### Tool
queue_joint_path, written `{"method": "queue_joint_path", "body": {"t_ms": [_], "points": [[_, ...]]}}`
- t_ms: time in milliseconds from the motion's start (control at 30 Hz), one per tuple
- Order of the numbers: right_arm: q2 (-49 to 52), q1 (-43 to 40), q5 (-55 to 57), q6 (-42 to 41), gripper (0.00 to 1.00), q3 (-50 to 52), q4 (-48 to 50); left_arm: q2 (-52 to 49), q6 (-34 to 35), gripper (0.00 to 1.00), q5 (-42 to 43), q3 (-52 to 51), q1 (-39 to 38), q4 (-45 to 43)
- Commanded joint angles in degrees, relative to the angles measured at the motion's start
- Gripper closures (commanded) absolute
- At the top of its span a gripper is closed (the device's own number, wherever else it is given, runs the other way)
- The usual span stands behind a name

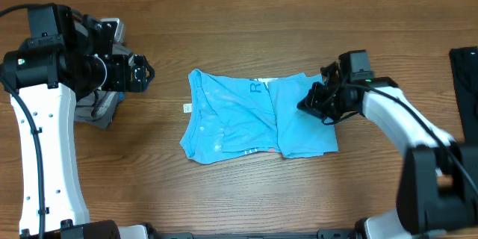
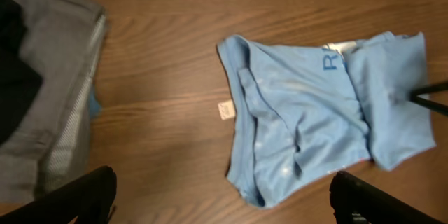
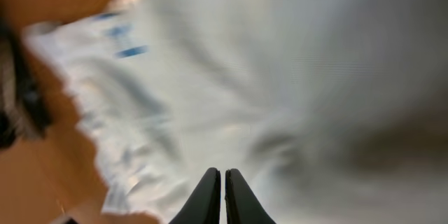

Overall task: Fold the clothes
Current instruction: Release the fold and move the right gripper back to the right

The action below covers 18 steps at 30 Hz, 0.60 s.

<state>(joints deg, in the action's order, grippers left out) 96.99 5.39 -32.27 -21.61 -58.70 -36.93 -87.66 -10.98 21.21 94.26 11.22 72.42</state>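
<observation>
Folding the sky-blue T-shirt (image 1: 254, 116) is in hand: it is lying mid-way across the wooden table (image 1: 224, 30), its right side doubled inward. The right gripper (image 1: 305, 105) is moving just above that flap, its fingers (image 3: 210, 196) closed tight together; whether cloth is pinched between them I cannot tell. The left gripper (image 1: 146, 73) is hanging spread wide and empty by the grey garment (image 2: 56, 77). The next move is probably calling for a second fold, with the edges kept aligned.

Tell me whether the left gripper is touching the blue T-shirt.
Apart. The overhead view shows a stretch of bare wooden table between the open left gripper and the blue T-shirt.
</observation>
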Motion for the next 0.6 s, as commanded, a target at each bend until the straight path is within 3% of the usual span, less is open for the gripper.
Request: {"method": "queue_joint_path", "body": {"t_ms": [0,333,433,567], "points": [[-9.8,0.2,-3.8,7.1,0.92,-0.3,0.0,-0.2,-1.2,0.0,-3.8,0.6,-0.3,0.1],[-26.1,0.1,-3.7,6.8,0.78,-0.3,-2.5,-0.2,-0.4,0.0,-3.2,0.5,-0.3,1.7],[-27.1,0.1,-3.0,6.6,0.75,-0.3,-3.5,-0.2,5.1,0.0,4.3,0.5,-0.4,0.4],[-27.1,0.1,-2.9,6.6,0.69,-0.3,-5.0,-1.4,-1.8,0.0,18.2,-1.9,-1.7,-2.3]]}}
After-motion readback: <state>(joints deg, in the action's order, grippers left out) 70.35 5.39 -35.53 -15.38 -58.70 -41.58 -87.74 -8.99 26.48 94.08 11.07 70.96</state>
